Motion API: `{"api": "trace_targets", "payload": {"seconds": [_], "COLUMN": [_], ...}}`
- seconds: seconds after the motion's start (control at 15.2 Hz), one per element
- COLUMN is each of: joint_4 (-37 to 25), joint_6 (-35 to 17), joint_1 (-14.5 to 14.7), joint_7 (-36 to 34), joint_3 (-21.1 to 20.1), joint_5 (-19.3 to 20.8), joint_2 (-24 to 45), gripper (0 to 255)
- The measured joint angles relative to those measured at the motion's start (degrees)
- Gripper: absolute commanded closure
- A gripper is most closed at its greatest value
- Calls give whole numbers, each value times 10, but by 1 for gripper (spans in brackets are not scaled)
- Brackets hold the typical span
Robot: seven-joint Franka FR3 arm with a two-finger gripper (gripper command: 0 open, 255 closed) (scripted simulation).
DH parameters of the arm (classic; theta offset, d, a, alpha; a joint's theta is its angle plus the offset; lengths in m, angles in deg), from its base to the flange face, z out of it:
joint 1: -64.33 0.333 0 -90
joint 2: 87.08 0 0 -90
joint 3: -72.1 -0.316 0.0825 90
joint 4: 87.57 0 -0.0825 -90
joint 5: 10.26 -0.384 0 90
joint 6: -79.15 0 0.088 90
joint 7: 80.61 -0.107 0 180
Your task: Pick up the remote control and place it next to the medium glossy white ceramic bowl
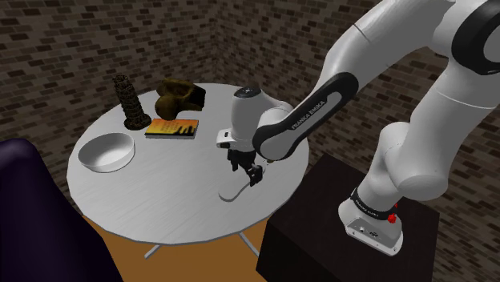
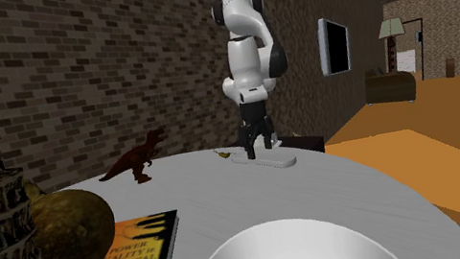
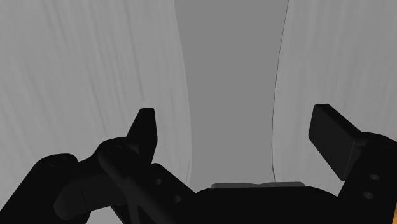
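The remote control (image 3: 232, 76) is a long pale grey slab lying flat on the round grey table (image 1: 168, 200). My gripper (image 3: 238, 127) hangs right over it, open, one finger on each side of the slab and neither touching it. From the shoulder view the gripper (image 1: 253, 175) points down near the table's edge closest to the stand, with the remote (image 1: 234, 192) just beneath. The second exterior view has the gripper (image 2: 257, 146) low over the white remote (image 2: 269, 158). The glossy white bowl (image 1: 110, 151) stands at the table's far side, toward the shoulder view's left; its rim (image 2: 239, 249) shows up close.
A yellow and orange book (image 1: 171, 128), a dark tower figure (image 1: 131, 102) and a brown lumpy object (image 1: 180, 96) stand behind the bowl. A brown dinosaur toy (image 2: 133, 160) and a small yellow item (image 2: 220, 155) sit near the remote. A dark purple seat (image 1: 32, 216) stands beside the table.
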Motion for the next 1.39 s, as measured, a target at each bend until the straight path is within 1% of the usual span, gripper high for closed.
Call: {"api": "trace_targets", "payload": {"seconds": [0.13,0.53,0.59,1.25,1.39], "joint_4": [4,5,5,5,4], "joint_6": [-18,-24,-24,-24,-13], "joint_1": [0,0,0,0,0], "joint_7": [0,0,0,0,0], "joint_3": [0,0,0,0,0], "joint_5": [1,2,2,2,1], "joint_2": [14,19,19,20,9], "gripper": [0,0,255,255,255]}}
